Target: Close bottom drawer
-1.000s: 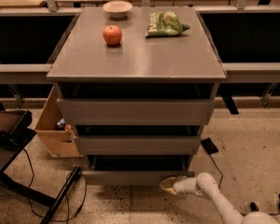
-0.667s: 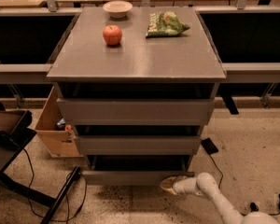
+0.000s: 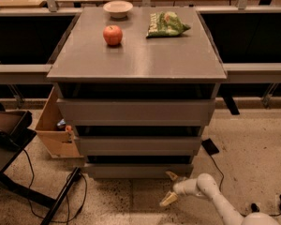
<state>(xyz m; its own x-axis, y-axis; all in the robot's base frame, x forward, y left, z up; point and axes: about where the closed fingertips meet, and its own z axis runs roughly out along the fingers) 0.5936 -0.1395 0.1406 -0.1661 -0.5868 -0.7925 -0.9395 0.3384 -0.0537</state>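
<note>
Looks like the bottom drawer (image 3: 138, 171) has slid in a bit since a second ago, sitting just up-left of the gripper (image 3: 170, 187). Gripper's fingers (image 3: 169, 199) are spread apart, down near the floor (image 3: 131, 205), probably because that handle-less front just needs shoving.

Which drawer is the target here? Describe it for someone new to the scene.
Find the grey cabinet with the apple on top. The bottom drawer sits lowest on its front, nearest the floor, with the open gripper just in front of it. Its front is the slimmest on the cabinet.
</note>
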